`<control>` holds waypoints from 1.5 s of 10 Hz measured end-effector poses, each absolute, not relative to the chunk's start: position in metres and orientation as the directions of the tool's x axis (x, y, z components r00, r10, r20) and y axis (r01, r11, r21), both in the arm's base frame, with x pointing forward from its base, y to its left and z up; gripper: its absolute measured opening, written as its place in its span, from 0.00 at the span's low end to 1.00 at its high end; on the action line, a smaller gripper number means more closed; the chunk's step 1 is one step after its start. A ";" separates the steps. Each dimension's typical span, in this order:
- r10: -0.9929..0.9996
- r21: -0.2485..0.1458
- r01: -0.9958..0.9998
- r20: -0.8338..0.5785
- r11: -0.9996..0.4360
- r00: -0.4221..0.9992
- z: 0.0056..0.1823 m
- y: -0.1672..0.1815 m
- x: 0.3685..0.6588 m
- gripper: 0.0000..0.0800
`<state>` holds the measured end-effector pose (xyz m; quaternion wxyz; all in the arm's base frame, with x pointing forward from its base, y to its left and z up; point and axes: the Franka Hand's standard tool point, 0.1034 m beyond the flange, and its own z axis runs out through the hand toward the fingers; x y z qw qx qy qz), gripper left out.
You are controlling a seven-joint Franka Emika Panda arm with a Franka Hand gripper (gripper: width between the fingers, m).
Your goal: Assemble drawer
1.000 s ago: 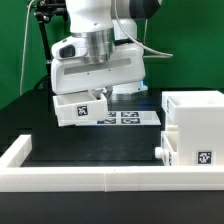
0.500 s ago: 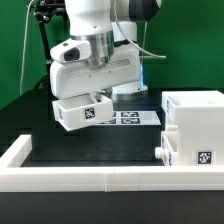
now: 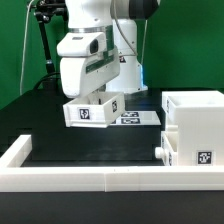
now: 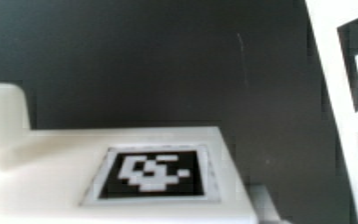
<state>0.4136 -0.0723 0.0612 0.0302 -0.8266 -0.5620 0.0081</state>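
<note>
— Jaws look clamped on something?
— Nearer, the box point(image 3: 195, 125) stands on the counter point(image 3: 90, 145), exterior view's right; farther back they hold the tray point(image 3: 88, 111) aloft, nearly shut. A skewed grip could jam it entering the box.

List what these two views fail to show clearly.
The end effector: open or shut unclear, both views; its housing and the small tray hide the jaws.
The marker board: exterior view, partly behind the tray; wrist view, cut by the edge.
The tall box: exterior view, cut off at the right edge.
</note>
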 end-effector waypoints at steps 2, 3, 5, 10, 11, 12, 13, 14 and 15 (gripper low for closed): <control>0.971 -0.056 0.970 0.017 -0.238 0.239 0.061 -0.075 0.413 0.05; 0.992 -0.046 0.991 0.020 -0.123 0.124 0.061 -0.079 0.414 0.05; 0.997 0.012 0.997 0.013 0.082 -0.082 0.061 -0.098 0.424 0.05; 0.990 0.031 0.990 -0.008 0.141 -0.141 0.064 -0.102 0.446 0.05; 0.990 0.031 0.990 -0.008 0.140 -0.140 0.063 -0.102 0.445 0.05; 0.990 0.030 0.990 -0.008 0.140 -0.139 0.063 -0.102 0.445 0.05; 0.991 0.030 0.990 -0.008 0.136 -0.136 0.063 -0.101 0.446 0.05; 0.992 0.035 0.991 -0.007 0.129 -0.129 0.064 -0.097 0.456 0.05; 0.991 0.043 0.991 -0.005 0.130 -0.130 0.067 -0.091 0.471 0.05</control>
